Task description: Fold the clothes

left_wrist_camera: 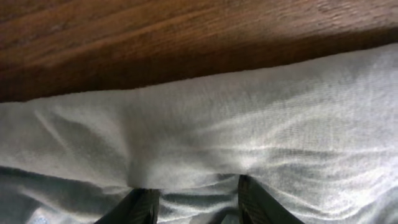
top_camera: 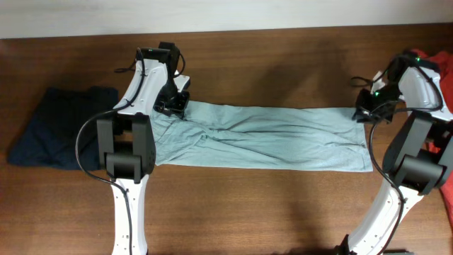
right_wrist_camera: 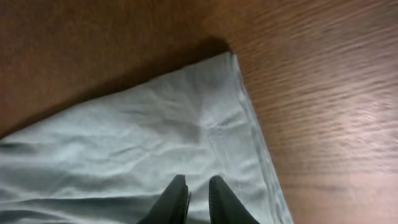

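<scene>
The T-shirt (top_camera: 269,138) lies as a long band on the counter (top_camera: 269,205), long axis left to right, one arm at each end of its far edge (a navy garment (top_camera: 60,127) lies off the left end, a red-orange garment (top_camera: 432,58) past the right). The left hand (top_camera: 172,105) stands spread over the cloth, catching any or none I cannot tell. The right hand (top_camera: 367,112), fingers nearly together, is over the cloth just inside the far right corner.

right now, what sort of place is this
Probably a robot lab or test bench rather than a home: a left arm and right arm at a wooden table, a pale T-shirt spread between them, a navy garment and a red one at the sides.
</scene>
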